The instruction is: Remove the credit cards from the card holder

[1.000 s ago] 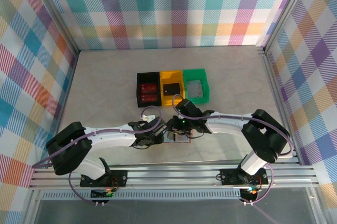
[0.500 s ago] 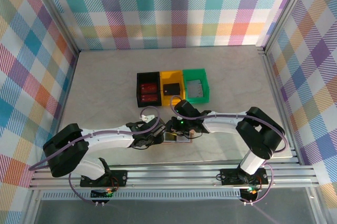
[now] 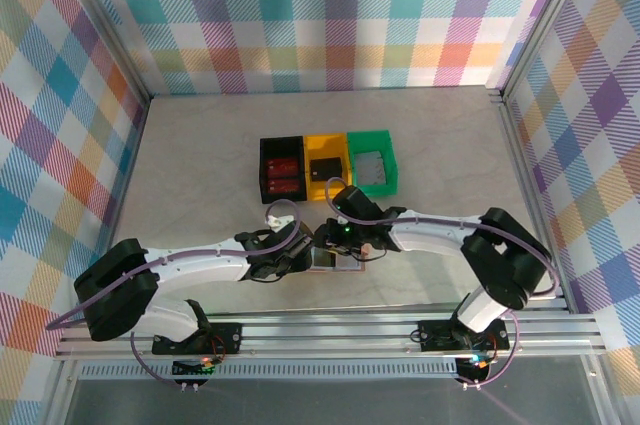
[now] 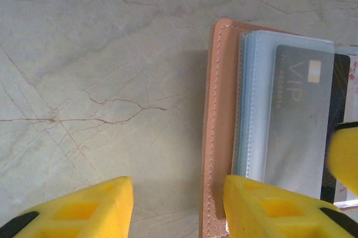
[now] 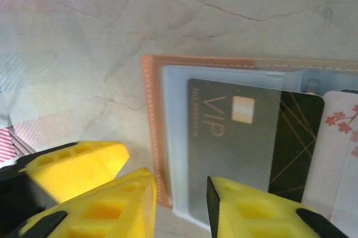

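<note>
Inventory, my marble-patterned table (image 3: 200, 165): three plastic bins touching in one row, well ahead of me. Black bin (image 3: 281, 142), left. Yellow bin (image 3: 325, 141), middle. Green bin (image 3: 370, 138), right. Plaid walls (image 3: 320, 15) surround me.

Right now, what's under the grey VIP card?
The grey VIP card lies over pale blue pockets of the card holder and its black end sticks out of the pocket.

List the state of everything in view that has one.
Card holder: open, flat on table.
Grey card: in holder, not out.
Black end of grey card: sticking out of pocket.
Left fingers: open, one over holder edge.
Right fingers: open, straddling holder edge.
Black bin: red items inside.
Yellow bin: black item inside.
Green bin: grey item inside.
</note>
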Action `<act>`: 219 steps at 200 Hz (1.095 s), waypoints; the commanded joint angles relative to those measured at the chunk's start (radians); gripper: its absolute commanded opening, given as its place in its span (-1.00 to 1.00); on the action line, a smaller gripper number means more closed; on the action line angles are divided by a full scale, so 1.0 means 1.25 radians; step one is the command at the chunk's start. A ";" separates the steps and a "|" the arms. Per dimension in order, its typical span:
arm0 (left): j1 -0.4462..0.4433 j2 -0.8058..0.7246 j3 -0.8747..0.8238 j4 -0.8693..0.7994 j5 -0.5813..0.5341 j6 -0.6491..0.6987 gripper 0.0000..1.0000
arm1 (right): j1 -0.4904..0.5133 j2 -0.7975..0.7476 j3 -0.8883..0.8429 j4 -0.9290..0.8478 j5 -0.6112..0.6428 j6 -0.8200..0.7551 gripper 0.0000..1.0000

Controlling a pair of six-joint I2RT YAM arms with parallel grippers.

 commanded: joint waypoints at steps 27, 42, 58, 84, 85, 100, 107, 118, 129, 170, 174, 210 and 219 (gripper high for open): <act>-0.008 0.028 0.037 0.001 0.007 0.010 -0.06 | -0.009 -0.064 0.014 -0.064 0.028 -0.032 -0.36; -0.008 0.039 0.045 0.001 0.010 0.013 -0.05 | -0.016 -0.069 0.002 -0.071 0.031 -0.034 -0.36; -0.008 0.051 0.051 -0.003 0.014 0.016 -0.05 | -0.025 -0.073 -0.017 -0.068 0.032 -0.030 -0.37; -0.008 0.069 0.049 0.002 0.016 0.015 -0.04 | -0.034 -0.076 -0.047 -0.053 0.030 -0.033 -0.39; -0.008 0.070 0.049 0.002 0.016 0.015 -0.04 | -0.034 -0.076 -0.047 -0.051 0.030 -0.034 -0.39; -0.008 0.077 0.047 0.008 0.017 0.015 -0.04 | -0.035 -0.074 -0.055 -0.050 0.032 -0.044 -0.39; -0.008 0.084 0.047 0.008 0.017 0.015 -0.04 | -0.037 -0.072 -0.059 -0.047 0.033 -0.046 -0.39; -0.008 0.092 0.047 0.007 0.019 0.016 -0.04 | -0.039 -0.069 -0.065 -0.041 0.029 -0.050 -0.40; -0.008 0.103 0.044 0.009 0.024 0.014 -0.04 | -0.041 -0.067 -0.073 -0.030 0.027 -0.050 -0.40; -0.008 0.118 0.018 0.020 0.033 -0.001 -0.05 | -0.043 -0.052 -0.094 0.012 0.020 -0.058 -0.41; -0.008 0.118 0.016 0.041 0.033 -0.001 -0.05 | -0.042 -0.050 -0.095 0.017 0.019 -0.058 -0.41; -0.007 0.124 0.000 0.063 0.038 -0.008 -0.06 | -0.044 -0.029 -0.108 0.063 -0.001 -0.066 -0.42; -0.008 0.127 -0.004 0.070 0.040 -0.010 -0.06 | -0.044 -0.027 -0.111 0.074 -0.002 -0.069 -0.42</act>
